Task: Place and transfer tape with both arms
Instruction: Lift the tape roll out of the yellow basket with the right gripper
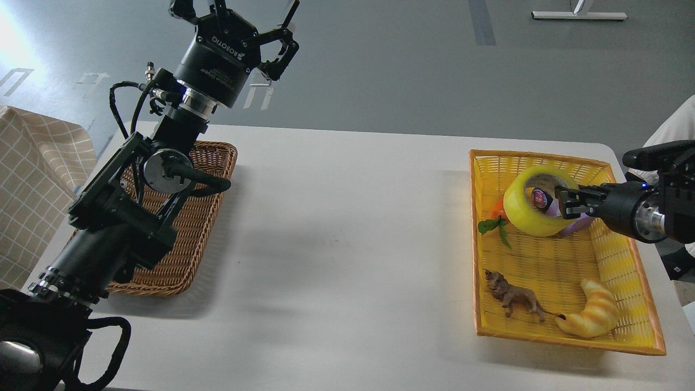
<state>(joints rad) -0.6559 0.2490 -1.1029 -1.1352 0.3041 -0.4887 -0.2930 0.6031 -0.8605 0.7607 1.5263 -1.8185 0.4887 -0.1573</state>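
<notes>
On the white table (347,228) sat two baskets. The yellow basket (624,304), on my right, contained the tape (529,214), a toy lion (513,297), a croissant-shaped toy (594,315), and an orange item with green leaves (497,217) partly hidden behind the roll. My right gripper (567,202) had its fingers clamped on the tape's rim, one finger reaching inside the core; the roll stood tilted on edge over the basket's far end. The brown wicker basket (184,239), on my left, was partly covered by my arm. My left gripper (244,32) hung raised above it, fingers spread apart, grasping nothing.
</notes>
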